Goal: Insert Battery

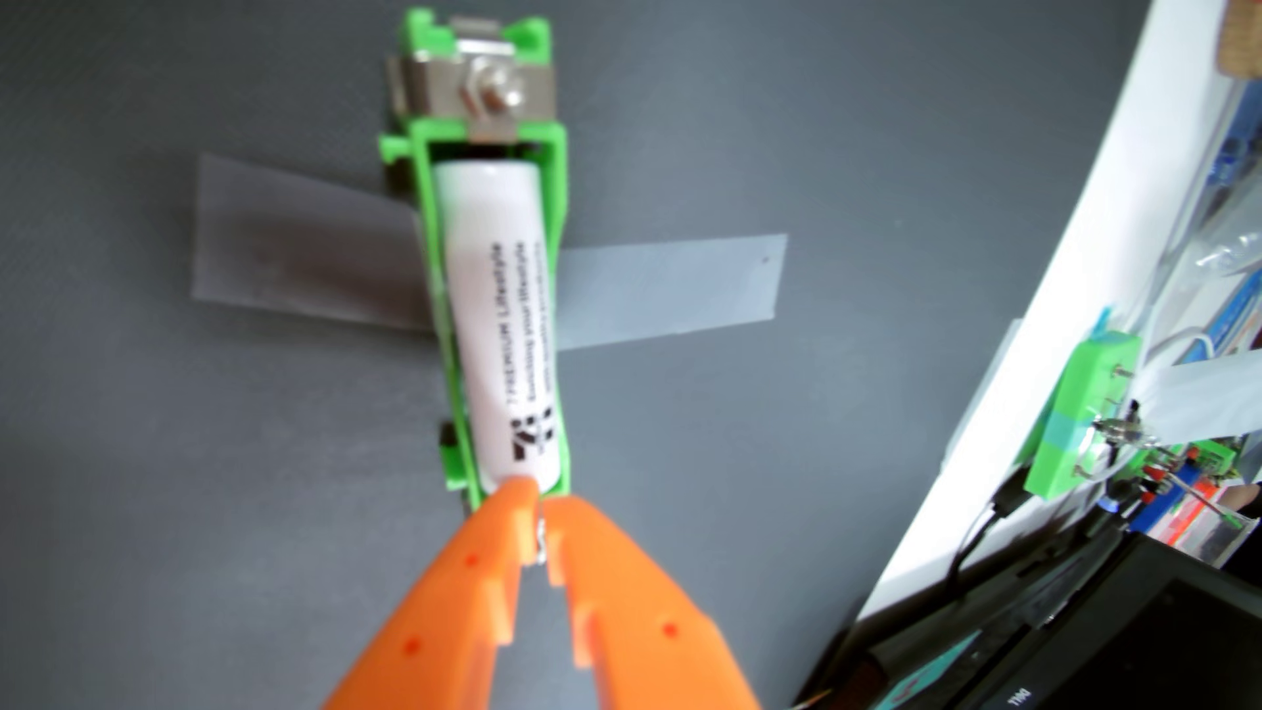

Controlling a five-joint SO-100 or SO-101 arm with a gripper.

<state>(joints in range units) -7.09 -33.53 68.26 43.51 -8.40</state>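
Note:
A white cylindrical battery [505, 328] with black print lies lengthwise in a green plastic holder [556, 205] on a grey mat. Its far end sits close to the metal contact plate and bolt [488, 92] at the holder's top. My orange gripper [539, 508] enters from the bottom edge. Its fingers are almost together, and the tips rest against the battery's near end at the holder's lower end. A small metal piece [543, 546] shows in the narrow slit between the fingers. The gripper is not closed around the battery.
Strips of translucent tape [669, 293] fix the holder to the grey mat [205, 478]. At the right are a white edge [1024, 307], a second green block with wires [1079, 416] and a black Dell device [1092, 635].

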